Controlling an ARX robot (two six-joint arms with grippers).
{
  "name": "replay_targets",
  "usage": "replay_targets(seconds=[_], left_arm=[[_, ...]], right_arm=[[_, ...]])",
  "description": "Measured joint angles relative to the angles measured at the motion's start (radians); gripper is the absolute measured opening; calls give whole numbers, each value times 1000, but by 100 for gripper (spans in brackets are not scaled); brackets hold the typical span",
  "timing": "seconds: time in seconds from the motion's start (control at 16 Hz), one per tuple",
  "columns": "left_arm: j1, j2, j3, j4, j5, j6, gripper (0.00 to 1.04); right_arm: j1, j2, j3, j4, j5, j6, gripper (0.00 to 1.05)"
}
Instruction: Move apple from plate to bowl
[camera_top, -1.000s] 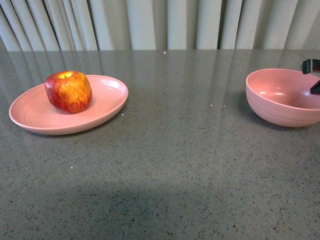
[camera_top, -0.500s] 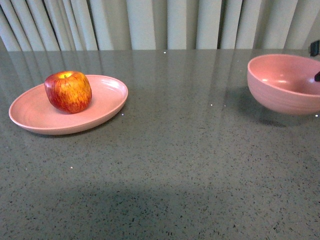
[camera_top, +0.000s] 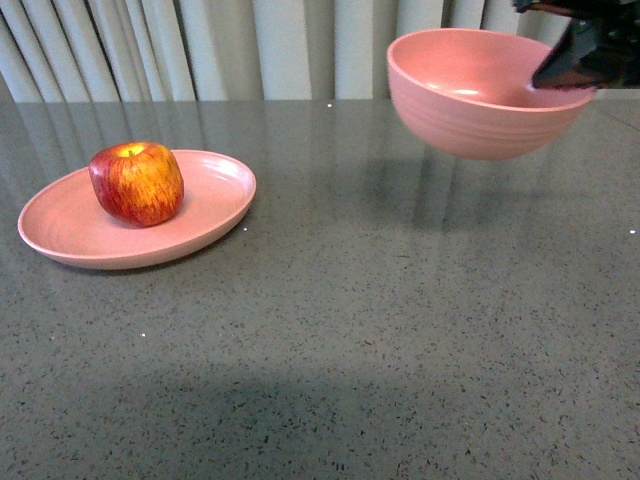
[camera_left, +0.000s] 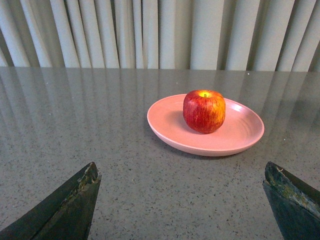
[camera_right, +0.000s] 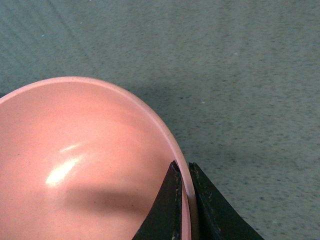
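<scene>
Upper right of the front view, the right gripper (camera_top: 562, 66) is cut off by the frame's corner — only its dark tip shows — and it hides part of the bowl (camera_top: 470, 110) rim. In the right wrist view, the frame's edges crop much of the bowl.

Table (camera_top: 400, 330) was a dark grey-green stone-look top, finely speckled black with a few white flecks. Glossy finish, with pale vertical streaks reflected across its far part. Directly on it sat the pink oval plate (camera_top: 218, 196), flat on the left side in the front view and well back from the near edge. Plate was shallow and matte, base flush on the surface, thin shadow under its near rim. Broad soft shadow lay across the table's near strip — a fainter patch toward the far right.
</scene>
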Motion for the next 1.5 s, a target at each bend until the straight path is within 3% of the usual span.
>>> replay_targets(seconds=[0.44, 1.5], left_arm=[[0, 0, 0, 0, 0, 0, 98], [0, 0, 0, 0, 0, 0, 98]], right_arm=[[176, 208, 163, -70, 48, 78, 3], [215, 321, 230, -102, 101, 121, 3]])
